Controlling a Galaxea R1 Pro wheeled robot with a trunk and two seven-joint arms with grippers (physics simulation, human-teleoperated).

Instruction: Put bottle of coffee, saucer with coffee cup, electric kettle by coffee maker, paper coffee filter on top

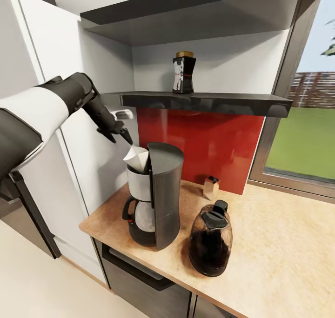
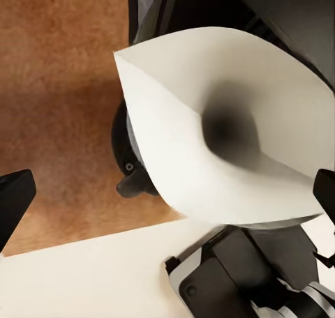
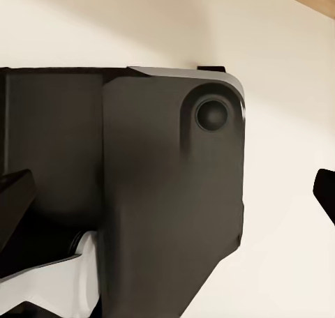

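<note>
Near the worktop's left corner, paper coffee filter (image 1: 136, 159) sits tilted atop coffee maker (image 1: 156, 195). Left gripper (image 1: 122, 136) spread wide just above it. Risk: fingertip snags filter rim, tipping it off.

We see a light wooden countertop (image 1: 284, 243) filling the lower right of the head view. On it, left of centre, stands the coffee maker (image 1: 156, 197), upright, with a white paper coffee filter (image 1: 136, 160) sitting open in its top. Just right of it stands the dark electric kettle (image 1: 210, 239), near but apart. A small shaker (image 1: 211, 187) stands at the red backsplash. In the upper centre, a dark kitchen shelf (image 1: 209, 102) carries the bottle of coffee (image 1: 184, 73), upright.
</note>
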